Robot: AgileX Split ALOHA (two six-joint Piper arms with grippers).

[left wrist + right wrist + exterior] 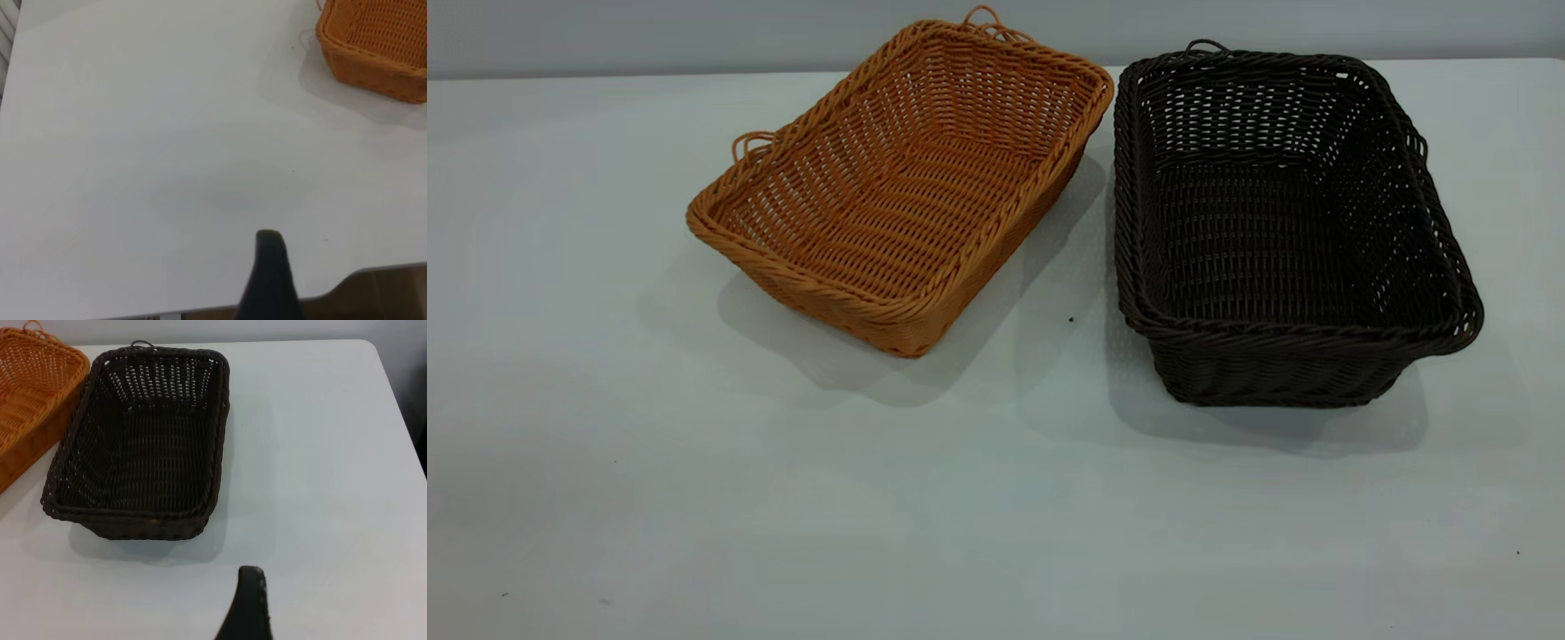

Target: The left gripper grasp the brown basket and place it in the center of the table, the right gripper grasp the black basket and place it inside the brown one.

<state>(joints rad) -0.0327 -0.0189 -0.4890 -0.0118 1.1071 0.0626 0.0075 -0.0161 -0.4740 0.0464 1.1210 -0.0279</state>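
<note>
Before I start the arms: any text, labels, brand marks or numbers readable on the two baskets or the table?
None. The brown basket shows only plain orange-tan weave, with no tag or print.
The black basket shows only dark weave, with no tag or print.
The table is bare white-grey with a few tiny dark specks, not writing.
No label shows on the gripper parts seen in the wrist views.
</note>
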